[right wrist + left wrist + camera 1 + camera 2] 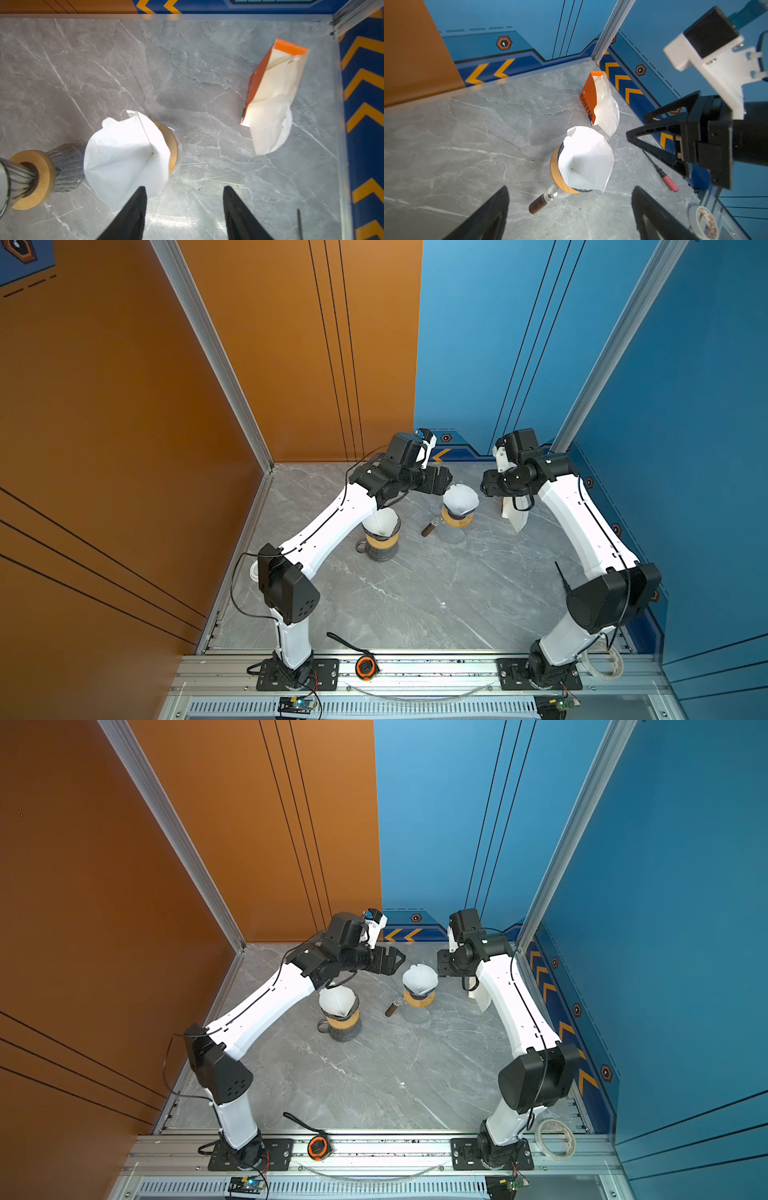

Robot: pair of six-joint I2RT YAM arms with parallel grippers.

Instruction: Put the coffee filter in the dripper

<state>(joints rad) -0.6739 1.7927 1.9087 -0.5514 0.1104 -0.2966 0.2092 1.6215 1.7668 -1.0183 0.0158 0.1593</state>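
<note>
Item: coffee filter, a white paper cone sitting mouth-up in the wood-collared dripper, toward 12 o'clock on the table. In both top views:
- My left gripper: jaws spread wide, empty, at the dripper's 11 o'clock.
- My right gripper: jaws parted, empty, at 2 o'clock.
- Another filter-lined second dripper: at 8 o'clock.
- One orange pouch: at 3 o'clock.

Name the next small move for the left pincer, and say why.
Probably lift the left pincer clear: its jaws stand wide and empty, and the white filter already sits in the wood-collared dripper, though riding high.
</note>
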